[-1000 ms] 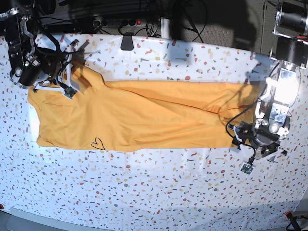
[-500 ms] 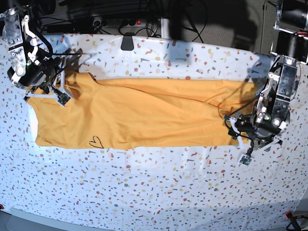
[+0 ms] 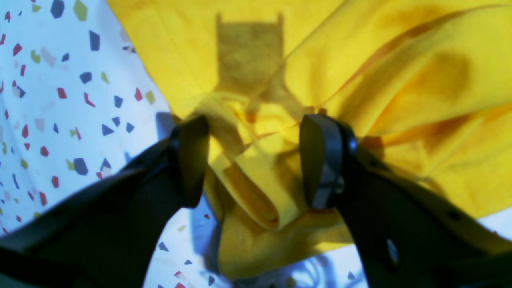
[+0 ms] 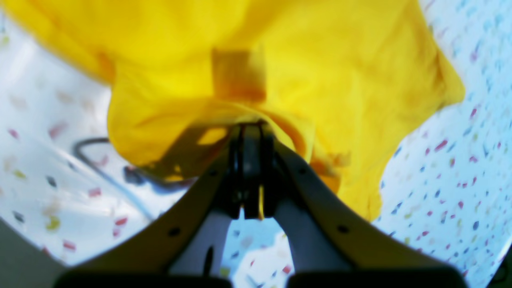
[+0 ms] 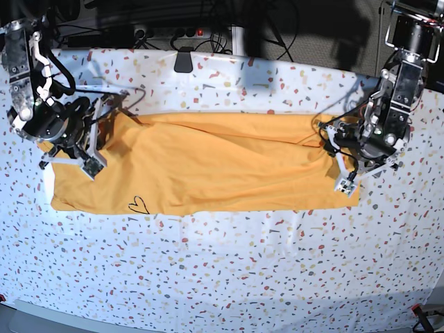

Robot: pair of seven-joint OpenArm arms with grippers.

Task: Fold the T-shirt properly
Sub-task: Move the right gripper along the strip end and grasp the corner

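The yellow-orange T-shirt (image 5: pixel 208 166) lies as a long band across the speckled table, its small black heart (image 5: pixel 139 205) near the front left. My right gripper (image 5: pixel 105 126) is at the shirt's left end. In the right wrist view this gripper (image 4: pixel 250 134) is shut on the T-shirt (image 4: pixel 340 72), and the cloth bunches up around its tips. My left gripper (image 5: pixel 333 147) is over the shirt's right end. Its fingers (image 3: pixel 320 160) stand partly open, and this gripper (image 3: pixel 256 132) has a loose folded hem (image 3: pixel 256 192) lying between them.
The table wears a white cloth with coloured flecks (image 5: pixel 229 277). A dark clip (image 5: pixel 184 61) sits at the back edge, with cables and a power strip (image 5: pixel 173 31) behind it. A thin cable (image 4: pixel 112 176) runs over the cloth by the right gripper.
The left arm has moved from the shirt's front right corner down and inward over its right end. The right arm shifted slightly, dragging the left end; the shirt still looks about as long as before.
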